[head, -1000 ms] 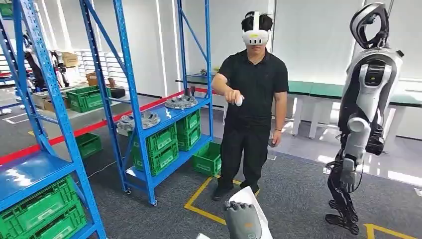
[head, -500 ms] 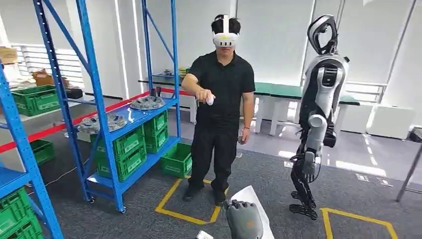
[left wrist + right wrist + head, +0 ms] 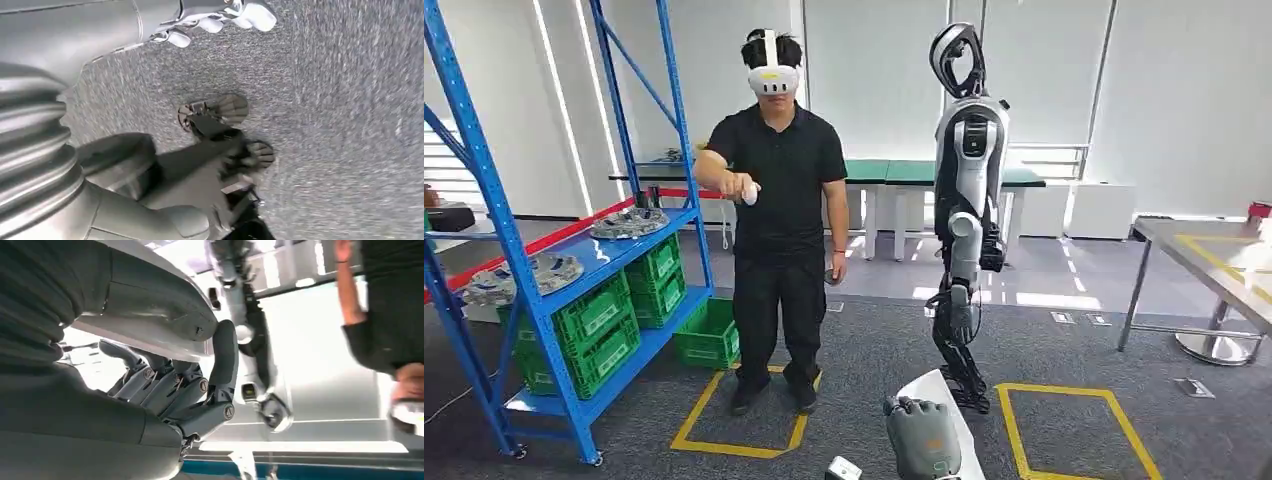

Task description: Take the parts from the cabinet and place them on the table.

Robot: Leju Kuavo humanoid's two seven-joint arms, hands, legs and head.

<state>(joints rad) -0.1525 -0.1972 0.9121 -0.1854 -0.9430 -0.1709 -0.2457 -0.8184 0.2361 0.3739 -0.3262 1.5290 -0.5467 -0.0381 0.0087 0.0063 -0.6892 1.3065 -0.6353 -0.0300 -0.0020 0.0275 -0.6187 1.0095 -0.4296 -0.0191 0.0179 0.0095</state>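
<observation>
A pale part [image 3: 946, 415] was seen gripped under the curled fingers of the right hand [image 3: 921, 437], low in the head view. More parts [image 3: 629, 222] were left on the blue cabinet [image 3: 574, 270]; the table [image 3: 1214, 260] was well apart. The carry was judged unfinished. The left hand's [image 3: 165, 180] state could not be told, being blurred

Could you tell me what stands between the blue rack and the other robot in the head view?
A person in black, on a yellow floor marking, stands between the blue rack and the other robot, as the head view shows.
</observation>
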